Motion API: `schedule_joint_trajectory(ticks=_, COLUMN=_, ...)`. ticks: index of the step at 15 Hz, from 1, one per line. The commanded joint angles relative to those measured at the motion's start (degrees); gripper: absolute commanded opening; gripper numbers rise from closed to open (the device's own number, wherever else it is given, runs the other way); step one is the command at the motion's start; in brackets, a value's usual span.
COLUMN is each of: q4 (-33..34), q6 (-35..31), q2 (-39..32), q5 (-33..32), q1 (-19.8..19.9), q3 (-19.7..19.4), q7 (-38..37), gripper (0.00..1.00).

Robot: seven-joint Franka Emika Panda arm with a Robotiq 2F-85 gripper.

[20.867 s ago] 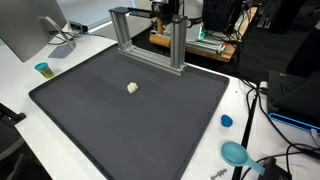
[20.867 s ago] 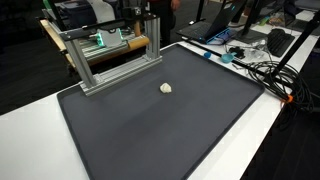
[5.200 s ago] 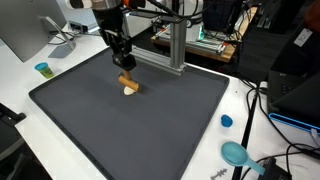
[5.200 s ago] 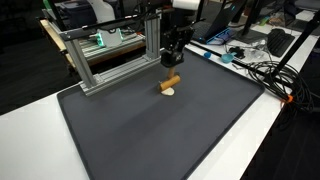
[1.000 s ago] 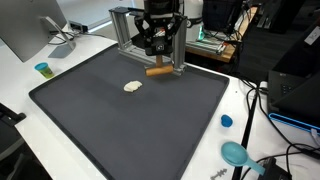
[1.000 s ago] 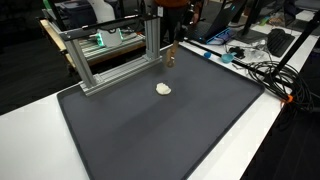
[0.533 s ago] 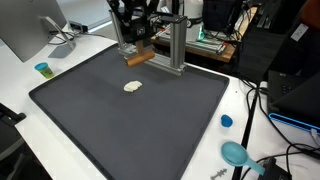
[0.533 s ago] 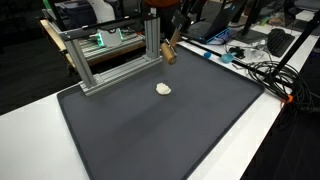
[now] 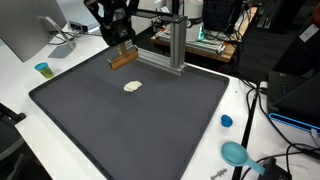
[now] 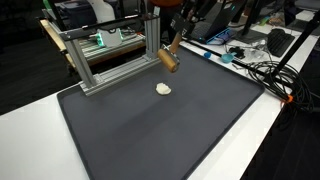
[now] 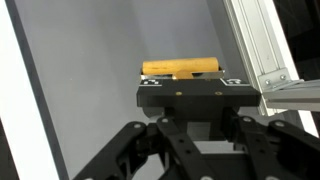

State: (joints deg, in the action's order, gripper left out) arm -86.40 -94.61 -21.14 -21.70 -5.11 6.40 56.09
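Observation:
In both exterior views my gripper hangs in the air, shut on a short wooden roller. The roller lies crosswise in the jaws in the wrist view, where the wooden roller shows above the black gripper. A flattened pale dough piece lies on the dark mat, below and a little apart from the roller. The dough is out of the wrist view.
An aluminium frame stands at the mat's far edge, close beside the gripper. A small blue cup, a blue cap and a teal scoop sit on the white table. Cables run along one side.
My gripper has carried the roller sideways along the frame, away from the post and over the mat's far edge. The dough has become flatter and stayed in place.

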Motion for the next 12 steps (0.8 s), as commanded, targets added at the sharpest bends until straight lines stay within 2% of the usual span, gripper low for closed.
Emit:
schedule_joint_trajectory(ticks=1, q4=-2.71, q6=2.15, q2=2.76, q5=2.91, q1=1.82, q3=1.04, q7=9.72, gripper=0.21)
schedule_joint_trajectory(ticks=2, q4=-3.18, q6=3.40, q2=3.08, q5=3.65, q1=2.55, q3=0.77, q7=12.78, gripper=0.21)
schedule_joint_trajectory(ticks=6, q4=-11.18, q6=-1.79, q2=7.85, q5=11.54, q1=7.94, q3=-0.05, q7=26.77, gripper=0.21)
schedule_joint_trajectory(ticks=7, q4=-13.47, q6=-4.14, q2=9.06, q5=14.82, q1=9.00, q3=-0.36, q7=27.76, gripper=0.21)
schedule_joint_trajectory(ticks=10, q4=-23.16, q6=-14.75, q2=13.69, q5=21.10, q1=9.44, q3=-1.33, q7=23.90, gripper=0.21)
schedule_joint_trajectory(ticks=11, q4=-24.77, q6=-14.46, q2=14.10, q5=24.72, q1=9.58, q3=-1.17, q7=25.55, gripper=0.21)
schedule_joint_trajectory(ticks=12, q4=-17.79, q6=-11.51, q2=9.27, q5=20.10, q1=8.59, q3=-2.24, q7=24.85, gripper=0.46)
